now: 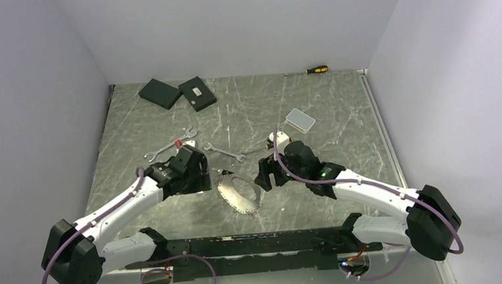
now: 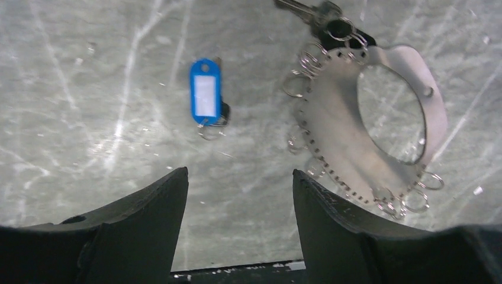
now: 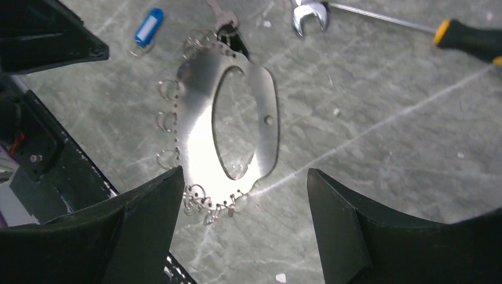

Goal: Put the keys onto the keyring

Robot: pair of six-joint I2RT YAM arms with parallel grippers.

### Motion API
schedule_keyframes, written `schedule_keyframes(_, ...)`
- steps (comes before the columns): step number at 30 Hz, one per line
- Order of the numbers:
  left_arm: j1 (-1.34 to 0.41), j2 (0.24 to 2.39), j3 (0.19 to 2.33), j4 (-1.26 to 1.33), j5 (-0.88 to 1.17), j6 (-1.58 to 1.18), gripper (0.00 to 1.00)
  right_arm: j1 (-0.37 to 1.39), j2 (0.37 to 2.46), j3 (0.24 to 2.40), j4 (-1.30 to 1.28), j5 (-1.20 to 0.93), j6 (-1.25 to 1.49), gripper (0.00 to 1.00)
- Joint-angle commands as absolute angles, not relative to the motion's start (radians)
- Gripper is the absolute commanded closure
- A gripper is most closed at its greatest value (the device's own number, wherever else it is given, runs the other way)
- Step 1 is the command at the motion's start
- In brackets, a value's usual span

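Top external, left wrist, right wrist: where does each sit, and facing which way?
Top external: above and behind the bases, looking down over the table; both arms show whole.
Left wrist: on the left arm, looking down past the open left gripper at the blue key tag and ringed metal plate.
Right wrist: on the right arm, looking down past the open right gripper at the plate, a spanner's end and screwdriver.
Shared: both wrist views hold the plate and tag.
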State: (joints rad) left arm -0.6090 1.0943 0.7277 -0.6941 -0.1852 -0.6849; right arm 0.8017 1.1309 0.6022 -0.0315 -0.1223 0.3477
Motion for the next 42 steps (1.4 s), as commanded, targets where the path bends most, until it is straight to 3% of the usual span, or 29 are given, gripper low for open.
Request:
schedule_keyframes(1,-0.696,1.112,0.733,-0.639,-0.192,-0.779,0.31,0.802,1.116,0.632,-0.128,-0.046,0.391,0.20)
schedule_keyframes(8,-0.752,1.116,0.647,-0.506,-0.184,-0.789,0.47,0.801,1.101,0.660,-0.148,-0.030,0.387,0.20)
schedule_keyframes(19,-0.753,1.190,0.536,-0.241,-0.137,-0.781,0.53,0.801,1.111,0.645,-0.168,-0.049,0.347,0.20)
schedule_keyframes(34,-0.753,1.208,0.466,-0.177,-0.095,-0.829,0.62,0.801,1.151,0.660,-0.187,-0.042,0.313,0.20)
schedule_keyframes(42,-0.753,1.161,0.433,-0.127,-0.056,-0.816,0.83,0.801,1.157,0.661,-0.182,-0.044,0.313,0.20)
